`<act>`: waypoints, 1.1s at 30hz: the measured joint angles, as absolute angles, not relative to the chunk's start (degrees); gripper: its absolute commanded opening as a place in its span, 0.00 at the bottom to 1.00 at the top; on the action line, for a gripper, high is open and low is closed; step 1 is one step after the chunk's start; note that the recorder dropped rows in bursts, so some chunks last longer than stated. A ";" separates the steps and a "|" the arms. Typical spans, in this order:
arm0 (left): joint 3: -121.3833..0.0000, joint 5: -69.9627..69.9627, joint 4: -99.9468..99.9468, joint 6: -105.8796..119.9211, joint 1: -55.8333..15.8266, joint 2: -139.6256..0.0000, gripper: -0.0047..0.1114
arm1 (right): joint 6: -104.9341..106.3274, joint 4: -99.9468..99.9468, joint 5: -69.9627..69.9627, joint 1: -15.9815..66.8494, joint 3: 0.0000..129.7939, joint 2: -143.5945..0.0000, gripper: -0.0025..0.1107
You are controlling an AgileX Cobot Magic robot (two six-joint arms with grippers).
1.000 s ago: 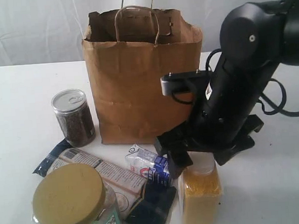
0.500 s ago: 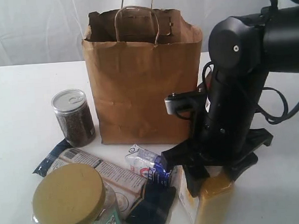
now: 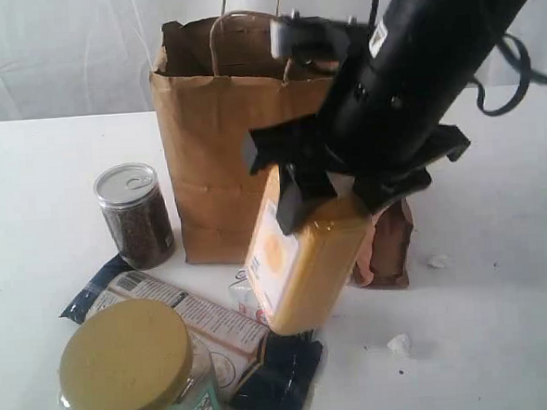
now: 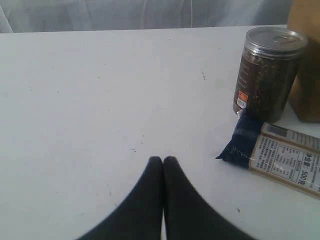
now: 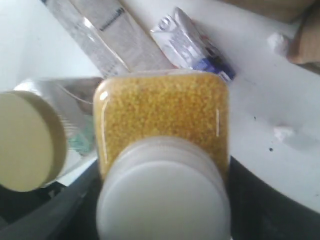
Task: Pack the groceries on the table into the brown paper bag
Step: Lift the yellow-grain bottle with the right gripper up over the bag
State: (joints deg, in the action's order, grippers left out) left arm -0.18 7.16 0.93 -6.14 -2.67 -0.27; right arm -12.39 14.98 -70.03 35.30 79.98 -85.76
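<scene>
Only the right hand works, grasping the white-capped bottle of yellow grain, tilted in the air before the tall brown paper bag; the left hand is clenched, empty. Unpacked on the white surface: clear can of dark grains, olive-lidded jar, long dark-blue packet, white-blue carton, orange-brown pouch.

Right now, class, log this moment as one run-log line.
right gripper: shut on white-capped yellow-grain bottle, held aloft | left gripper: shut, empty | tall brown paper bag: upright, bottle outside
</scene>
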 measured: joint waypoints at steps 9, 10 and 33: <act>-0.18 7.16 0.93 -6.14 -2.67 -0.27 0.04 | -5.78 29.36 -70.91 35.30 90.56 -83.74 0.02; -0.18 7.16 0.93 -6.14 -2.67 -0.27 0.04 | -4.87 31.37 -71.02 35.30 91.30 -83.69 0.02; -0.18 7.16 0.93 -6.14 -2.67 -0.27 0.04 | 10.07 13.74 -20.75 35.51 95.66 -85.76 0.02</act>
State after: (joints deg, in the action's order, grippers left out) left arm -0.18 7.16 0.93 -6.14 -2.67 -0.27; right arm 10.07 13.74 -20.75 35.51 95.66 -85.76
